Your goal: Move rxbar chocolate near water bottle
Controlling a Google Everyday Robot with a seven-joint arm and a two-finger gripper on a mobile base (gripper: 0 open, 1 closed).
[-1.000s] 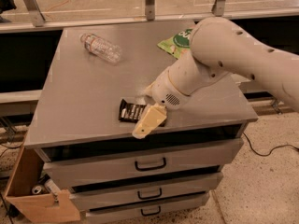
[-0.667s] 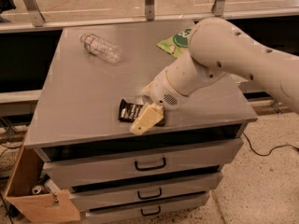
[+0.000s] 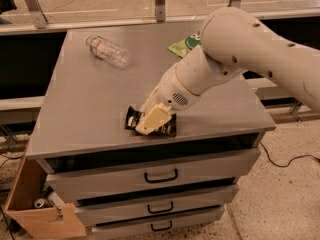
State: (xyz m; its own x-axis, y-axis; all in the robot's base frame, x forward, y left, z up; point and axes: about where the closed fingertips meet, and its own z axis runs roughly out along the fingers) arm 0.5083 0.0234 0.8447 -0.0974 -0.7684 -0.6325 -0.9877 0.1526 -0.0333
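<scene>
The rxbar chocolate is a flat black shiny bar lying on the grey cabinet top near its front edge. My gripper is down on the bar, covering its middle; both ends of the wrapper show on either side. The water bottle is clear and ribbed and lies on its side at the back left of the top, well apart from the bar and the gripper.
A green snack pouch lies at the back right, partly hidden by my arm. Drawers sit below the top. A cardboard box stands on the floor at the lower left. A rail runs behind the cabinet.
My gripper has shifted slightly left and back over the bar. The bar stays in about the same place, and the bottle has not moved.
</scene>
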